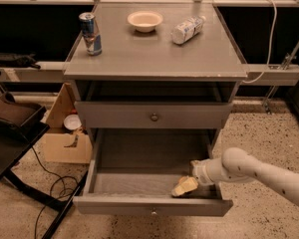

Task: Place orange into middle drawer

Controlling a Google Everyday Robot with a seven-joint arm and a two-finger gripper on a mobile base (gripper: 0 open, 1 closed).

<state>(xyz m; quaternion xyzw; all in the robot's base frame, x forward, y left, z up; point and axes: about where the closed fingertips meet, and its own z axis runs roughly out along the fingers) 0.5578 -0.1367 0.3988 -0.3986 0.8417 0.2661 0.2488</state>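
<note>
The middle drawer (124,183) is pulled out below the cabinet top, showing its flat grey floor and its front panel with a small knob. My gripper (185,185) reaches in from the right on a white arm and sits low over the drawer floor near the front right corner. No orange shows anywhere in the view; it is hidden or out of view.
The upper drawer (153,116) is closed. On the cabinet top (154,54) stand a drink can (90,33), a white bowl (145,20) and a lying white plastic bottle (188,29). A cardboard box (65,136) and a black stand (12,133) with cables are on the left.
</note>
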